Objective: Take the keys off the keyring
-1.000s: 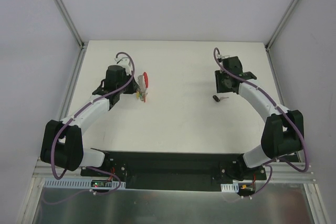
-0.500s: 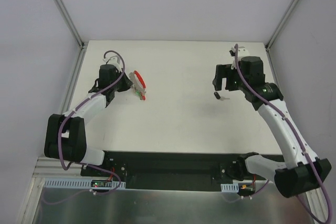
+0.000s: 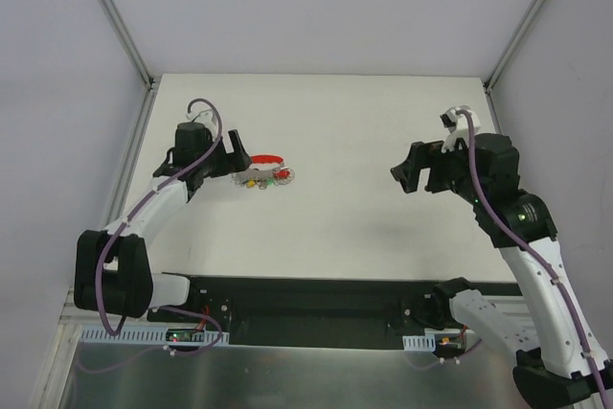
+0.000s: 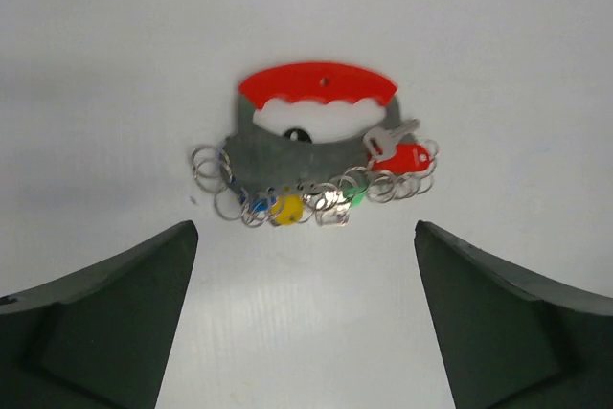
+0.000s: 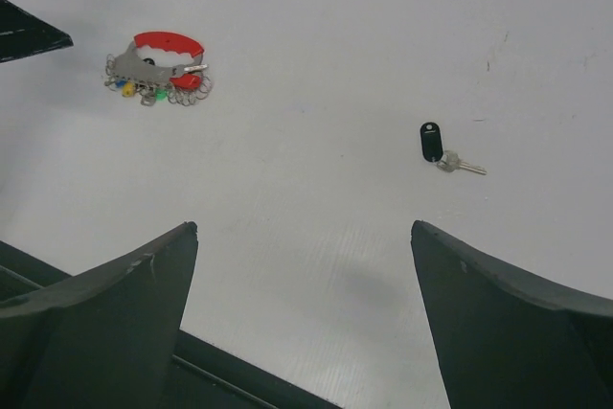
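Observation:
The keys (image 4: 316, 200) lie in a bunch on the white table, with red (image 4: 402, 155), yellow (image 4: 285, 208), green and blue heads. They hang on a chain of thin silvery rings, the keyring (image 4: 218, 179), along a grey plate with a red grip (image 4: 316, 88). My left gripper (image 4: 305, 229) is open just short of the bunch (image 3: 268, 177) and holds nothing. A separate black-headed key (image 5: 432, 141) lies alone on the table. My right gripper (image 5: 303, 227) hangs open and raised, well back from that key. In the top view the right gripper (image 3: 414, 177) covers it.
Grey walls with metal frame posts (image 3: 115, 16) close in the table on three sides. The black base plate (image 3: 306, 308) runs along the near edge. Purple cables (image 3: 206, 107) loop over both arms.
The left gripper has opened and let go of the key bunch, which now lies flat and turned sideways. The right gripper has opened wide, and its arm has lifted and drawn back toward the near edge.

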